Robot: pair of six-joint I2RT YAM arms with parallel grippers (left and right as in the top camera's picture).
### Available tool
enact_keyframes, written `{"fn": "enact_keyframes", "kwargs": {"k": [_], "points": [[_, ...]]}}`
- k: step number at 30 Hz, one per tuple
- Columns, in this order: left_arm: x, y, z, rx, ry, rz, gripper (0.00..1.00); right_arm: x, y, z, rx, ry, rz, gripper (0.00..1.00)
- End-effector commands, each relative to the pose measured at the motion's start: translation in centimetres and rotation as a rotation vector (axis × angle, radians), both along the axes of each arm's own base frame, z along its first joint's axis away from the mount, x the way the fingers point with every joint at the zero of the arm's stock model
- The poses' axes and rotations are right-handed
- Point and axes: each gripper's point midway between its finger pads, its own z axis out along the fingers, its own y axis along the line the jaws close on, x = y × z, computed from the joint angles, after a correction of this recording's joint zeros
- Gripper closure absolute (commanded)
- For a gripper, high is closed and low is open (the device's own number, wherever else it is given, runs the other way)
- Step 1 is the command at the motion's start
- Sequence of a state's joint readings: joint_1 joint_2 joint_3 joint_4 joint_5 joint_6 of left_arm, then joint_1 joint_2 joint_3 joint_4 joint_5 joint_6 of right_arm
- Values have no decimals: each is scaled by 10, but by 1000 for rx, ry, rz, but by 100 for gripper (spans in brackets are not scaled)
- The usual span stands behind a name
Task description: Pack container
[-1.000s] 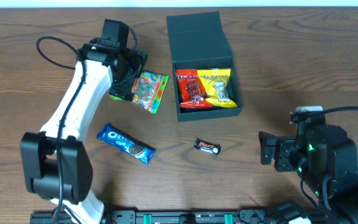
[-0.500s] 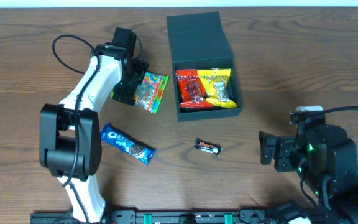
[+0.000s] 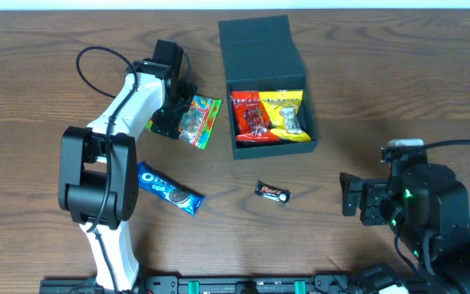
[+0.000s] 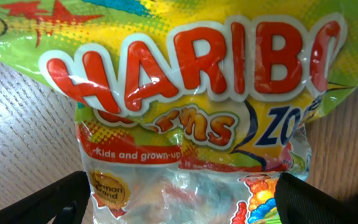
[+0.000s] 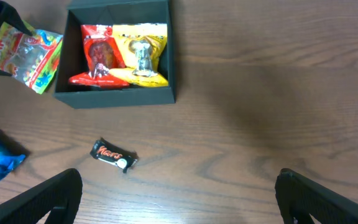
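Note:
The dark teal container [image 3: 269, 148] stands open at the table's middle back, its lid [image 3: 259, 45] folded away. It holds a red packet [image 3: 250, 117] and a yellow packet [image 3: 285, 114]. A Haribo bag [image 3: 200, 119] lies just left of it. My left gripper [image 3: 172, 117] is low over the bag's left end; in the left wrist view its open fingers [image 4: 179, 202] straddle the bag [image 4: 191, 93] without closing on it. My right gripper [image 3: 353, 198] is open and empty at the front right. The container also shows in the right wrist view [image 5: 114, 96].
A blue Oreo pack [image 3: 168, 188] lies front left and a small Mars bar [image 3: 272, 193] lies in front of the container. The right wrist view shows the Mars bar [image 5: 112, 155] and bare wooden table to the right of the container.
My left arm has swung right and its gripper has shifted a little further over the Haribo bag's left end. The bag, container and right arm have not moved.

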State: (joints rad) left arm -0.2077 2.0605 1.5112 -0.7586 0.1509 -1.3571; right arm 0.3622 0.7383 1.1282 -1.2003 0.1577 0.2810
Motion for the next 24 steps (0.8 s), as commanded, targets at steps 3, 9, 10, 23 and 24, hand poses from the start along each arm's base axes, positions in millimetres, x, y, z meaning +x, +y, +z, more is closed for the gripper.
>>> {"fn": "enact_keyframes", "kwargs": {"k": [3, 9, 10, 23, 24], "points": [[0, 1, -12, 33, 25, -9, 4, 0, -1, 1, 1, -4, -11, 1], [-3, -2, -16, 44, 34, -19, 4, 0, -1, 1, 1, -4, -11, 1], [-3, -2, -16, 50, 33, -19, 4, 0, -1, 1, 1, -4, -11, 1], [-9, 4, -18, 97, 54, -25, 0, 0, -1, 1, 1, -4, -11, 1], [-9, 4, -18, 100, 53, -26, 0, 0, -1, 1, 1, -4, -11, 1]]}}
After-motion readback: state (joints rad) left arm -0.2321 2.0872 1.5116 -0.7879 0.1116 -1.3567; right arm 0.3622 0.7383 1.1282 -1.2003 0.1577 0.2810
